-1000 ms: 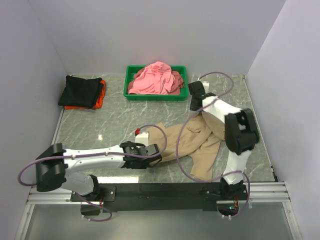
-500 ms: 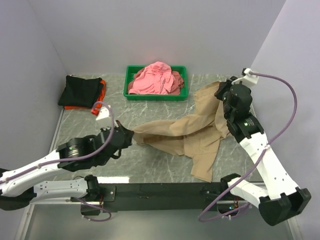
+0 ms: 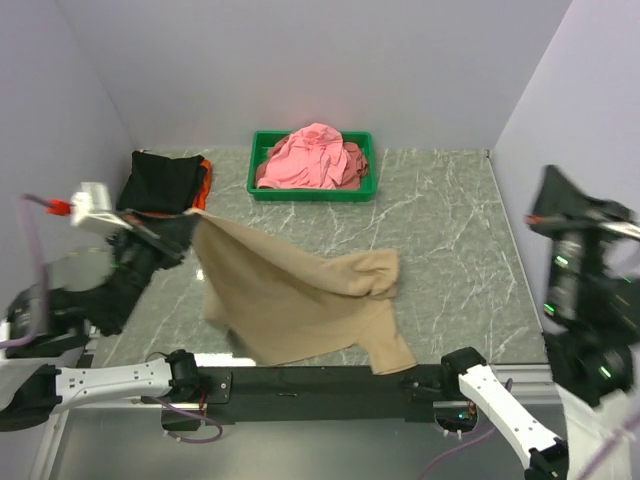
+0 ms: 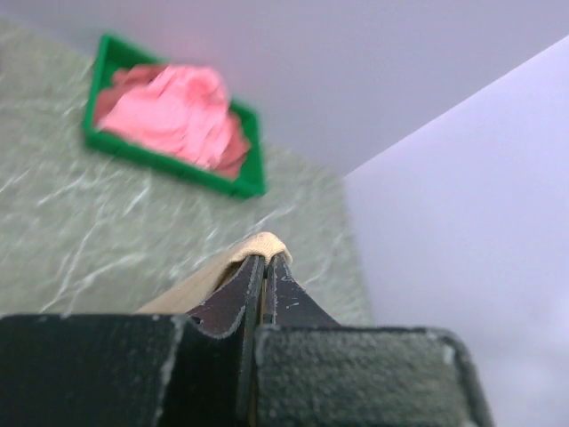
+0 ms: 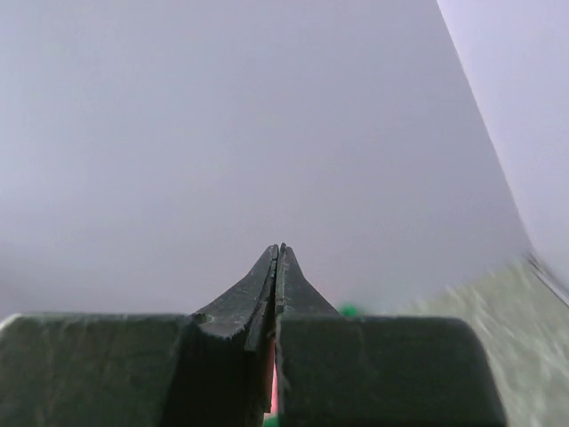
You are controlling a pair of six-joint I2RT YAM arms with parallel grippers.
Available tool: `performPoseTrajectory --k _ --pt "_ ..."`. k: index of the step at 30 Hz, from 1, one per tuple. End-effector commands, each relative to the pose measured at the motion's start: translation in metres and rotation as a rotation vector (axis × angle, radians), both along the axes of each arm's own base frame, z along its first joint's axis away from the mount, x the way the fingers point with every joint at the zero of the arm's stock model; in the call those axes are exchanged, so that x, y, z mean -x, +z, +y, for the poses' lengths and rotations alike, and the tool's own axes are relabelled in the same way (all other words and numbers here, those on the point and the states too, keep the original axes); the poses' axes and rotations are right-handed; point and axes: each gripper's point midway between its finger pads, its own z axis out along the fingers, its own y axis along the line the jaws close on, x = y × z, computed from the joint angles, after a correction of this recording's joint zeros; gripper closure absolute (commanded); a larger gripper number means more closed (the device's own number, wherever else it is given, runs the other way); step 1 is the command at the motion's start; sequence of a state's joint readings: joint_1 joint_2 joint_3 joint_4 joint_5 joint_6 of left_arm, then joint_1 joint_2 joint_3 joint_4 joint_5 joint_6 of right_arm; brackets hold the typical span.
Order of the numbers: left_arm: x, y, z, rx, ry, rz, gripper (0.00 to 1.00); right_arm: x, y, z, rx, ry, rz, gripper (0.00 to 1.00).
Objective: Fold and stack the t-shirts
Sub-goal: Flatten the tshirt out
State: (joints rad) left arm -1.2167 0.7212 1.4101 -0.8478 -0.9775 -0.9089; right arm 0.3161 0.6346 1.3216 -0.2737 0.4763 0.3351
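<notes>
1. Tan t-shirt (image 3: 300, 295) lies half spread on the marble table (image 3: 450, 230). Its far-left corner is raised off the surface, and the rest trails toward the near right edge, bunched at one sleeve.
2. Left gripper (image 4: 267, 260) is clamped tight on that raised corner. The left wrist view shows a lip of tan cloth pinched at the fingertips.
3. Right gripper (image 5: 278, 249) is also closed, with nothing between its fingers. It is held high at the right side, well apart from the shirt. That arm is blurred in the overhead view, so its exact pose is hard to read.
4. The step in hand looks like laying the tan tee out flat. No fold shows in it yet.
5. The next move likely calls for the right gripper to open, drop to a free corner or hem on the near right, and pull against the left to smooth the cloth.
6. A folded black t-shirt (image 3: 155, 180) sits on an orange one (image 3: 203, 190) at far left. Pink t-shirts (image 3: 315, 155) are heaped in the green tray (image 3: 310, 194).
</notes>
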Motion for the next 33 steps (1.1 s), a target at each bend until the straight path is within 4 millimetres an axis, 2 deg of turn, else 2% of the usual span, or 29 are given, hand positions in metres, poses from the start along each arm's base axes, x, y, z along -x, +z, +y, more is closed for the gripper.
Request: performPoseTrajectory --k 1,2,4,5,6,7,8,9,10,11,12,13,14,15,16,18,19,21,22,23,24,25,26,27,28,29,30,31,33 --pt "0.003 0.047 0.016 0.046 -0.005 -0.110 0.99 0.030 0.024 0.005 0.041 0.078 -0.021 1.00" --pt "0.002 0.040 0.021 0.032 0.023 -0.096 0.99 0.028 0.021 0.012 0.041 0.113 -0.009 1.00" --pt "-0.002 0.025 0.016 0.043 0.043 -0.070 0.99 0.013 0.000 0.025 0.051 0.161 0.045 1.00" --pt "-0.005 0.003 0.007 -0.010 0.041 -0.040 0.99 -0.003 -0.021 0.046 0.074 0.246 0.101 1.00" --pt "-0.006 -0.011 0.005 -0.037 0.052 -0.012 1.00 -0.012 -0.035 0.054 0.071 0.272 0.148 1.00" --pt "-0.008 -0.032 -0.004 -0.023 0.068 0.039 0.99 -0.030 -0.053 0.068 0.081 0.317 0.210 1.00" --pt "-0.010 -0.045 -0.003 -0.034 0.099 0.066 0.99 -0.041 -0.075 0.091 0.103 0.423 0.266 1.00" --pt "-0.008 -0.071 0.007 -0.117 0.132 0.123 1.00 -0.051 -0.086 0.103 0.111 0.470 0.299 1.00" --pt "-0.009 -0.089 0.003 -0.050 0.179 0.178 0.99 -0.071 -0.109 0.117 0.108 0.509 0.374 1.00" --pt "-0.008 -0.104 0.005 -0.065 0.203 0.210 0.99 -0.079 -0.130 0.133 0.107 0.580 0.425 1.00" --pt "-0.005 -0.124 0.011 -0.112 0.222 0.254 0.99 -0.088 -0.140 0.142 0.104 0.606 0.449 0.99" --pt "-0.004 -0.145 0.009 -0.085 0.260 0.300 0.99 -0.105 -0.164 0.154 0.098 0.626 0.522 0.96" --pt "-0.003 -0.156 0.009 -0.094 0.274 0.325 0.99 -0.111 -0.181 0.163 0.108 0.648 0.561 0.94" --pt "-0.001 -0.168 0.008 -0.060 0.294 0.362 0.99 -0.118 -0.188 0.172 0.116 0.669 0.576 0.87" --pt "0.002 -0.187 0.011 -0.116 0.305 0.394 0.99 -0.127 -0.214 0.191 0.130 0.708 0.648 0.82" --pt "0.004 -0.204 0.010 -0.115 0.323 0.444 0.99 -0.134 -0.239 0.211 0.152 0.744 0.718 0.73" --pt "0.005 -0.213 0.011 -0.127 0.335 0.459 0.99 -0.138 -0.268 0.229 0.178 0.777 0.797 0.68" --pt "0.004 -0.221 0.014 -0.139 0.362 0.473 1.00 -0.142 -0.288 0.249 0.205 0.814 0.847 0.54" --pt "0.003 -0.225 0.017 -0.150 0.371 0.479 1.00 -0.147 -0.314 0.260 0.223 0.825 0.911 0.49" --pt "0.000 -0.225 0.014 -0.137 0.373 0.478 0.99 -0.147 -0.311 0.278 0.260 0.865 0.898 0.44" --pt "-0.001 -0.226 0.013 -0.169 0.358 0.474 0.99 -0.150 -0.318 0.287 0.277 0.874 0.919 0.41" --pt "-0.003 -0.226 0.011 -0.174 0.347 0.475 0.99 -0.158 -0.347 0.296 0.304 0.858 0.991 0.39" --pt "-0.007 -0.225 0.005 -0.155 0.336 0.476 1.00 -0.166 -0.336 0.312 0.328 0.869 0.969 0.38" --pt "-0.008 -0.226 0.004 -0.166 0.334 0.476 0.99 -0.166 -0.349 0.317 0.350 0.861 1.026 0.37" --pt "-0.008 -0.229 0.005 -0.177 0.333 0.484 0.99 -0.171 -0.379 0.323 0.382 0.847 1.103 0.36" --pt "-0.009 -0.231 0.006 -0.180 0.341 0.491 0.99 -0.179 -0.372 0.333 0.395 0.839 1.089 0.34" --pt "-0.010 -0.232 0.006 -0.184 0.343 0.492 0.99 -0.176 -0.382 0.339 0.413 0.844 1.125 0.33" --pt "-0.010 -0.234 0.006 -0.191 0.343 0.499 1.00 -0.177 -0.404 0.343 0.421 0.844 1.174 0.33" --pt "-0.013 -0.235 0.006 -0.185 0.344 0.503 0.99 -0.174 -0.413 0.354 0.416 0.859 1.202 0.32"
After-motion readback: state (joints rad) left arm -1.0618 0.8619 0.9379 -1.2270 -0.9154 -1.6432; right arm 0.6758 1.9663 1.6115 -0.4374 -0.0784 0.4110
